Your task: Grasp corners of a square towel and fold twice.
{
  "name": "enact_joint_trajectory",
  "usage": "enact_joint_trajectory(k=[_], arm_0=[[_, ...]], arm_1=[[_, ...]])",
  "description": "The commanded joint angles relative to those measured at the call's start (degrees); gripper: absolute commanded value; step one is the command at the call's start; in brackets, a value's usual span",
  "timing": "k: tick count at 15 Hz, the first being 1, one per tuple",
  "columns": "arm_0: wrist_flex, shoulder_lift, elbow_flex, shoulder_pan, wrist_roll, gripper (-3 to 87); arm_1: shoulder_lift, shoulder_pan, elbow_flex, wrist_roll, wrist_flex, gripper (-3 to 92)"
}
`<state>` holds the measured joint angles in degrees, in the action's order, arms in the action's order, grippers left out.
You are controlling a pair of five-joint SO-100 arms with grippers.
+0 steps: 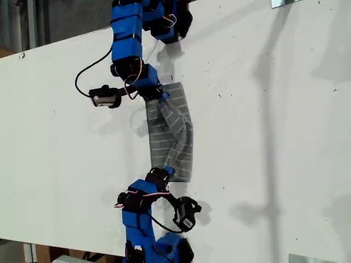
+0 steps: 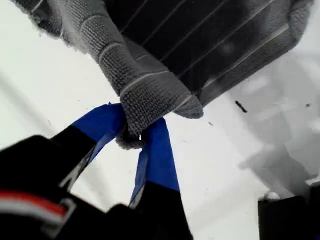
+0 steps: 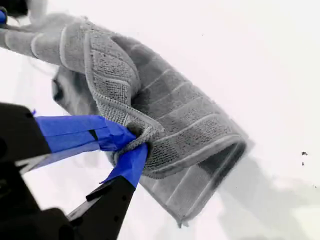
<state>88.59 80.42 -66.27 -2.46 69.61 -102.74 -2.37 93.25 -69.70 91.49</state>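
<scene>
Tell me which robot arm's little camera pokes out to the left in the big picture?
The arm at the exterior view's top: its camera pokes toward that view's left; the lower arm's camera pokes right.

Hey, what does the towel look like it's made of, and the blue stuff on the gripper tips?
The towel looks like soft looped terry or microfibre cloth, matte grey with thin white stripes and a stitched hem. The fingertips of my second gripper seem wrapped in smooth blue tape.
</scene>
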Motion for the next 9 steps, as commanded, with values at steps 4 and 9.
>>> enact_joint_trajectory(k=[4,9], arm_0=[[-12.0,3.7,-19.2,-17.0,-4.7,-0.1],[-6.9,10.8,-19.2,-12.0,-1.6,-0.1]], arm_1=[[-2.9,-18.1,10.6,9.7,-9.1,-0.1],[-3.3,-11.9,11.5,8.4,-7.2,-0.1]])
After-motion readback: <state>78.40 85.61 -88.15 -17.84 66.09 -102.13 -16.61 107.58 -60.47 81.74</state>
